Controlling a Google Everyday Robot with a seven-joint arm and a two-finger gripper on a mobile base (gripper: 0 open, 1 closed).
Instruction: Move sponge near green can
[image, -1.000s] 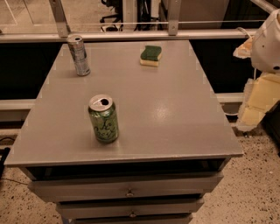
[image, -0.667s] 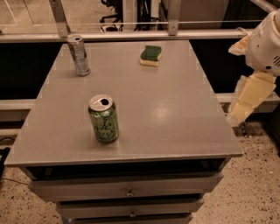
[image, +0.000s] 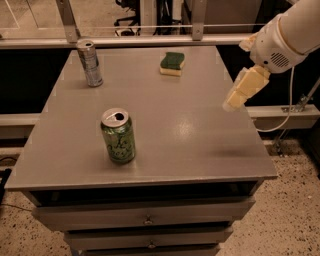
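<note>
- sponge (image: 172, 63) lies at the far end of the grey table (image: 195, 135), well apart from the green can (image: 118, 136); reading the tabletop as a clock with 6 at the near edge, the sponge sits at about 12 to 1 o'clock.
- nearest of all, under the tabletop, the front of a drawer unit (image: 147, 220) shows small round knobs, above a speckled floor (image: 290, 210).
- the green can stands upright at about 7 o'clock on the tabletop, a little in from the near edge, pale script on its side and its silver top opened.
- the gripper (image: 234, 102) hangs at about 3 o'clock, above the table's right edge, cream-coloured and tilted down toward the left; it holds nothing and touches nothing, and i cannot tell whether it is spread or pressed together.
- the white arm (image: 282, 37) runs from the gripper up to the top right corner, with a pale cable (image: 288, 105) drooping below it.
- a taller, slim silver can (image: 89, 63) stands upright at about 11 o'clock, near the far left corner.
- the sponge rests flat, dark green side up over its pale yellow base, at roughly 1 o'clock from the green can and 3 o'clock from the silver can.
- a metal rail (image: 150, 41) runs behind the table's far edge.
</note>
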